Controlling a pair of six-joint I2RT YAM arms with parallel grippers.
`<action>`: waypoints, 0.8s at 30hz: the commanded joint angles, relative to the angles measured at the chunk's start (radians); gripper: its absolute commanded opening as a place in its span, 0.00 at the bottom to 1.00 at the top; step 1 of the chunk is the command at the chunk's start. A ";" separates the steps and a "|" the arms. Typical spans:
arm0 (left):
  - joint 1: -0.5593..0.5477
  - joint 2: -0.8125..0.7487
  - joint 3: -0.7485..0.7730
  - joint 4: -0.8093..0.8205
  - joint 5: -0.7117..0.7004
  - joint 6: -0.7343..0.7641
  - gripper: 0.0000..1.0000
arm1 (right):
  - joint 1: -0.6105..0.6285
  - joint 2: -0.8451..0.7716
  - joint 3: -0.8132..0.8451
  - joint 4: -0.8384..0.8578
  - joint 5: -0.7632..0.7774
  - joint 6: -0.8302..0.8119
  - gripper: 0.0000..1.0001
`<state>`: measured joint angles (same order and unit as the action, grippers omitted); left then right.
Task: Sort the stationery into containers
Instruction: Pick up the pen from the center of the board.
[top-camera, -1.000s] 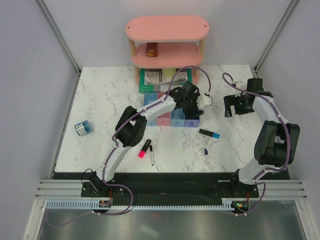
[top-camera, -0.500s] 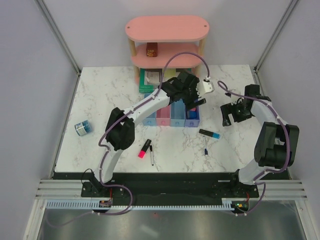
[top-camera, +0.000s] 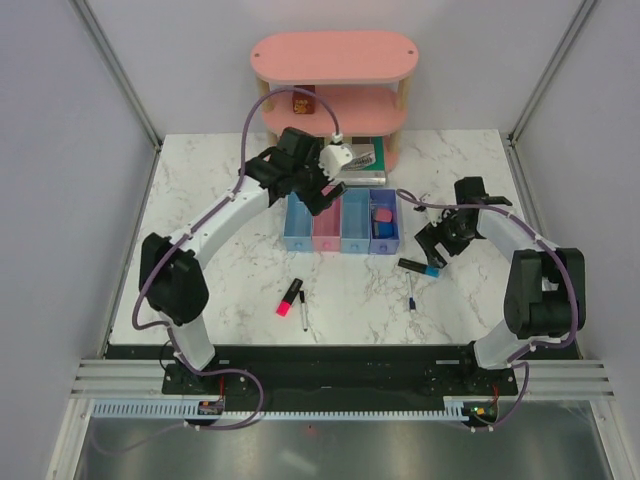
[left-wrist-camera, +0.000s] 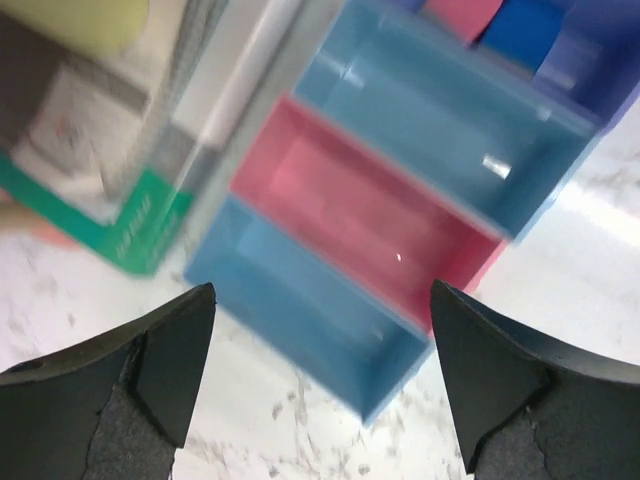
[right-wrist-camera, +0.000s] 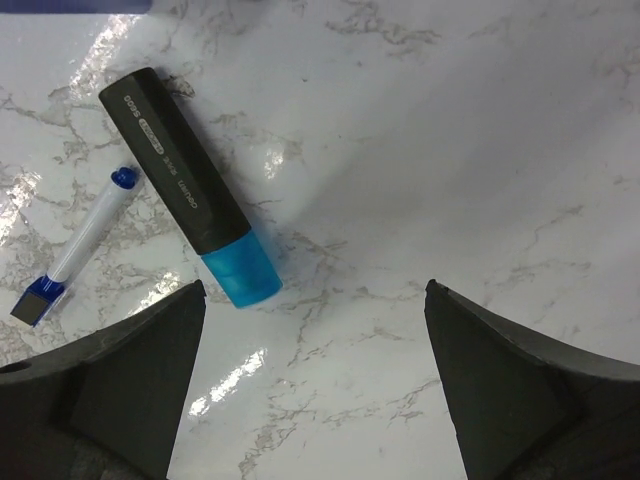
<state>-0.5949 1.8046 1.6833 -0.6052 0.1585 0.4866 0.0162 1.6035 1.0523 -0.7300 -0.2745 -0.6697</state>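
While both grippers hang with fingers spread wide, the left gripper (left-wrist-camera: 320, 292) hovers over the left end of the four joined trays (top-camera: 327, 244), near the back edge of the table (top-camera: 200, 200). A pink eraser (top-camera: 380, 213) lies in the purple-blue end tray. The right gripper (right-wrist-camera: 315, 287) hovers just beside the black-and-blue highlighter (right-wrist-camera: 190, 185) and a thin pen (right-wrist-camera: 85, 245).

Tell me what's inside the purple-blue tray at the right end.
A pink eraser and a blue item lie in the purple-blue tray. The floor beneath them is covered.
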 joint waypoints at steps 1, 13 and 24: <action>0.079 -0.143 -0.189 -0.060 0.013 -0.028 0.95 | 0.060 0.030 -0.005 0.024 0.029 -0.064 0.98; 0.265 -0.309 -0.461 -0.099 0.055 0.001 0.98 | 0.113 0.050 -0.101 0.093 0.055 -0.122 0.96; 0.264 -0.358 -0.528 -0.188 0.177 0.013 0.99 | 0.114 0.059 -0.172 0.149 0.066 -0.140 0.61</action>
<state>-0.3275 1.5105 1.1885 -0.7383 0.2443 0.4850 0.1272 1.6466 0.9470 -0.6327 -0.2127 -0.7753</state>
